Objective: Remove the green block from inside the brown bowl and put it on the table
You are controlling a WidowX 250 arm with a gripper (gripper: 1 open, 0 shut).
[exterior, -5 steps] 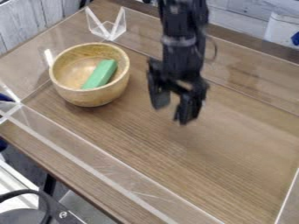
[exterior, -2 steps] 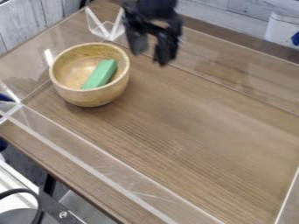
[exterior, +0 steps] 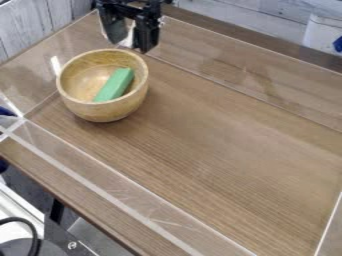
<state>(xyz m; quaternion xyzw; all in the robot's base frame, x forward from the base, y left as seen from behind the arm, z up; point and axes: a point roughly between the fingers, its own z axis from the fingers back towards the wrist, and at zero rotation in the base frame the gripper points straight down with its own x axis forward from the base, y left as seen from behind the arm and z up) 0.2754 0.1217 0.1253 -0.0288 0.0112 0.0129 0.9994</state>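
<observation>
The green block (exterior: 119,84) lies inside the brown bowl (exterior: 80,105), leaning along the bowl's right inner side, at the left of the table (exterior: 227,150). My gripper (exterior: 132,35) hangs above and just behind the bowl's far rim, near the top of the view, pointing down. Its dark fingers stand apart, open, with nothing between them. It touches neither the block nor the bowl.
Clear acrylic walls (exterior: 80,175) run along the table's edges. A clear triangular acrylic piece stands at the back behind the gripper. A white object (exterior: 325,30) sits beyond the far right corner.
The gripper has travelled from the middle of the table up and to the left, ending over the far side of the bowl. It stayed open. Block and bowl have not moved.
</observation>
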